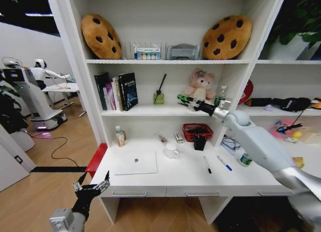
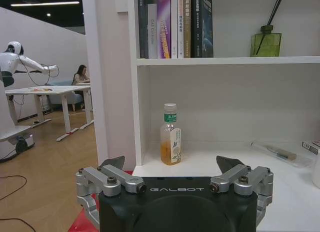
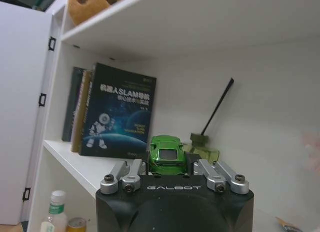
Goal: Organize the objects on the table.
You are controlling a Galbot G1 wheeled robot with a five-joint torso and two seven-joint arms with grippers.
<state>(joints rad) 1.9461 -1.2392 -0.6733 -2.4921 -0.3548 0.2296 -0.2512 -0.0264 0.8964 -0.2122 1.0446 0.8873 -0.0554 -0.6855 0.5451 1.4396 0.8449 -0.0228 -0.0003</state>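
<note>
Right claw (image 1: 183,102) raised at the middle shelf (image 1: 145,111), jaws closed on a small green toy car (image 3: 167,154) carried between its fingers; the books (image 1: 116,90) and a reed diffuser (image 1: 159,95) stand on that shelf nearby. Left claw (image 1: 92,187) hangs low before the table (image 1: 190,174), jaws spread wide and empty. The laptop (image 1: 136,162), mug (image 1: 171,151), two pens (image 1: 215,164) and pen cup (image 1: 200,142) lie on the table. The step in hand appears to be shelving the car; the next move likely calls for lowering it onto bare shelf and releasing.
</note>
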